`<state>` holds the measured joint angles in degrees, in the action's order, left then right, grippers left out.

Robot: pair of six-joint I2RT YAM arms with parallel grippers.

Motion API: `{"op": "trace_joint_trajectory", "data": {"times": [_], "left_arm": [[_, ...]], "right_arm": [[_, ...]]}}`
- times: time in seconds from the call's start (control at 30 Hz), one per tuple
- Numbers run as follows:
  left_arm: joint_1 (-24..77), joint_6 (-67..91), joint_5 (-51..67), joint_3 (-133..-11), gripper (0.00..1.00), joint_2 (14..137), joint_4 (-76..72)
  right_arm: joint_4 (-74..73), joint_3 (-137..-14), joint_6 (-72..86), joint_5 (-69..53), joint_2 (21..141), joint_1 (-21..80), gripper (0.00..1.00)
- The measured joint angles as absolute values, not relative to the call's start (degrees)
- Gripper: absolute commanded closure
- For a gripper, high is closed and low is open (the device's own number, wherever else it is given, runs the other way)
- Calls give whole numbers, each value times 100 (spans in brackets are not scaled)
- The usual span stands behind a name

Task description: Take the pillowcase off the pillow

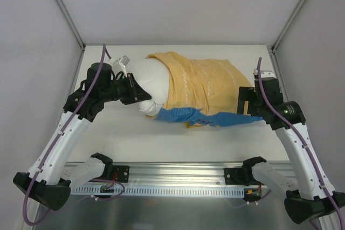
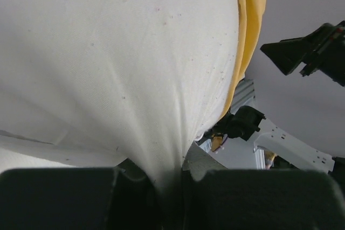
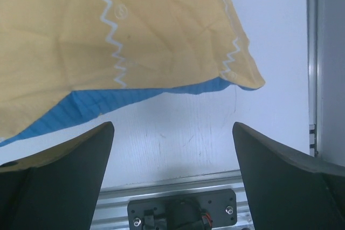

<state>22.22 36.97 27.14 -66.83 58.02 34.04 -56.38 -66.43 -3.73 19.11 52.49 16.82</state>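
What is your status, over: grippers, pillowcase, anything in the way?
Left gripper shut on pillow. Right gripper open at pillowcase edge. Pillowcase partly off. Nothing in the way.

A white table (image 1: 161, 141) spreads beneath the left claw (image 1: 144, 95) and the right claw (image 1: 243, 102). Faint scuff marks (image 3: 178, 133) show on it just under the right claw. A ribbed metal rail (image 1: 178, 171) runs along the table's near edge, on the base side of both claws, and a slotted strip (image 1: 178, 189) lies just past it. Plain grey walls (image 1: 178, 4) stand beyond the claws and to the outer side of each. A slanted metal post (image 1: 62, 6) rises from the far corner past the left claw, and a second post (image 1: 301, 6) rises past the right claw.
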Motion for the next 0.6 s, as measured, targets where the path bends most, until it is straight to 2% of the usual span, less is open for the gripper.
{"op": "trace_joint_trajectory", "data": {"times": [0.2,0.27,0.5,0.6], "left_arm": [[2088,3889,2700,-6910,100,5642,3640],[2088,3931,2692,-6943,100,5642,3677],[2086,3957,2657,-7026,100,5642,3809],[2086,3957,2657,-7026,100,5642,3865]], "right_arm": [[-5389,-6152,-73,1063,5592,1490,4],[-5109,-5854,252,672,5583,1133,4],[-3726,-4595,1625,-1367,5275,-1761,4],[-2882,-4239,2386,-2152,5548,-2491,4]]}}
